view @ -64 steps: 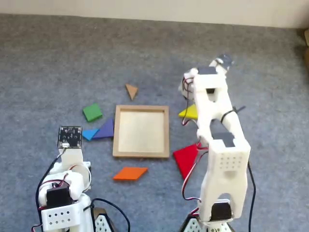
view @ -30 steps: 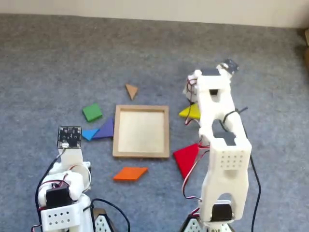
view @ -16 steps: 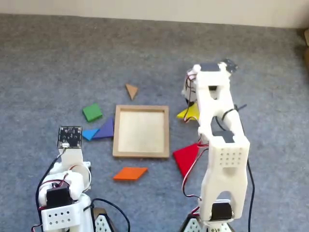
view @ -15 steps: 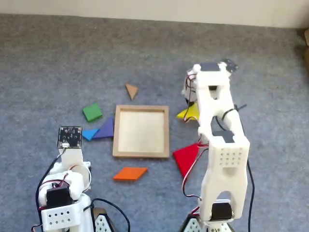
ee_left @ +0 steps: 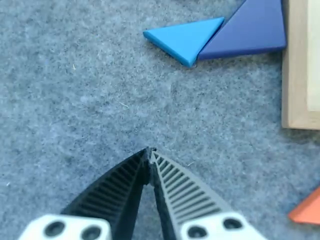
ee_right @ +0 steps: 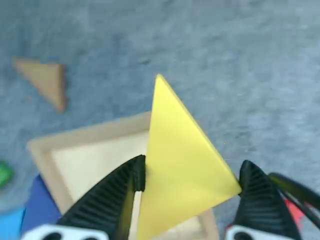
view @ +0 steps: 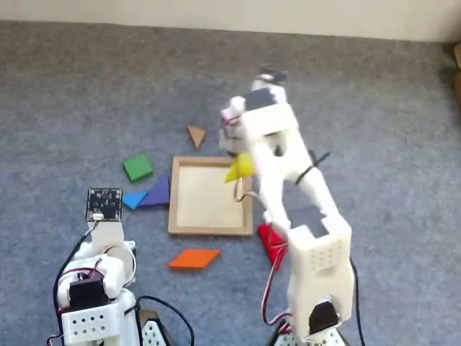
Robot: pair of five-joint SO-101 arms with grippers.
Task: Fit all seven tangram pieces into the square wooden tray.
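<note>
Swung over from beyond the tray's side, carrying the yellow triangular tangram piece [ee_right: 182, 160] clear of the carpet. Right gripper [ee_right: 192, 170] pinching it across its width, with a corner of the square wooden tray [view: 210, 231] beneath the fingertips. Looks ready for lowering, after some turning to square it. Points one sharp corner ahead, past the fingertips, long axis roughly along the fingers. Left gripper [ee_left: 151, 152] pressed together, holding nothing.

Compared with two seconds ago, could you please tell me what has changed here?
The right gripper, shut on the yellow triangle, swung leftward with it from beside the tray to over its right edge. The left gripper, tray and other pieces stayed put.
</note>
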